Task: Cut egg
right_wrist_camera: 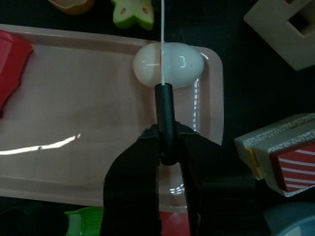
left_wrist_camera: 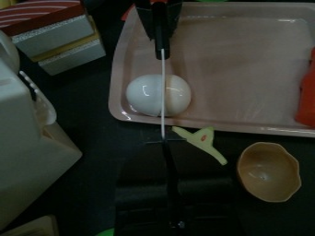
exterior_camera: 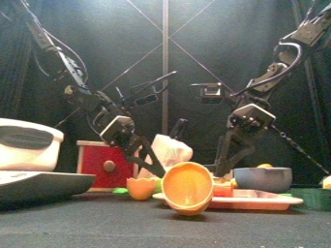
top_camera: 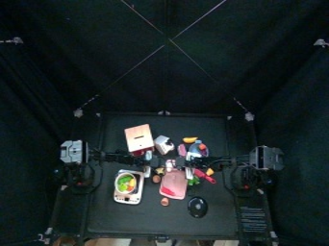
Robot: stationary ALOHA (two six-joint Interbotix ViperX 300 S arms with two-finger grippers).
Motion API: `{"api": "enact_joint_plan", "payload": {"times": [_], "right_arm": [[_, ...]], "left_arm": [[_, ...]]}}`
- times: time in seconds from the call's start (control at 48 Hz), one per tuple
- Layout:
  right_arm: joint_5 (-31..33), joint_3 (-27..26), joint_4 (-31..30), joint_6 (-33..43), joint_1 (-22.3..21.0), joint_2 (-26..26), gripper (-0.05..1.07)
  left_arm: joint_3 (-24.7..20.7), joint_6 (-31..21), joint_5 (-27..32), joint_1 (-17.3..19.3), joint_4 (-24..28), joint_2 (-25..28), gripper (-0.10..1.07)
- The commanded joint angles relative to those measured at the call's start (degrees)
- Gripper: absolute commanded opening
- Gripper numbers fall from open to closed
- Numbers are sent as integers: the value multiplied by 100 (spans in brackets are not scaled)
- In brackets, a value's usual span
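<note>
A white egg (left_wrist_camera: 160,90) lies on the pink tray (left_wrist_camera: 246,46), near its corner. My right gripper (right_wrist_camera: 168,138) is shut on the black handle of a knife (right_wrist_camera: 167,101). The thin blade runs straight across the top of the egg (right_wrist_camera: 182,63), along its middle. From the left wrist view, the same knife (left_wrist_camera: 160,28) reaches over the egg, its tip past the tray's rim. My left gripper (left_wrist_camera: 167,184) hangs just off that edge of the tray, dark against the black table, with the blade's tip running into its jaws.
An orange bowl (left_wrist_camera: 268,171) and a yellow-green piece (left_wrist_camera: 204,143) lie off the tray beside my left gripper. A red and white box (left_wrist_camera: 55,37) and a white carton (left_wrist_camera: 25,101) stand close by. A red item (right_wrist_camera: 13,60) lies on the tray's other end.
</note>
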Motion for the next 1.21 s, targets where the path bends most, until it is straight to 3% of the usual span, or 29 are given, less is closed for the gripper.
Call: {"api": "enact_joint_plan", "payload": {"times": [0.0,0.229,0.708,1.188], "right_arm": [[44,-18,-26,-18,-105,44,40],[79,-26,-44,-18,-193,-114,40],[35,18,0,-18,-229,281,40],[141,-97,9,-9,-193,193,40]], "left_arm": [[44,-18,176,88,-9,44,13],[0,-9,176,97,-9,0,13],[-26,-26,176,88,-62,211,13],[-9,-18,185,70,-70,105,13]]}}
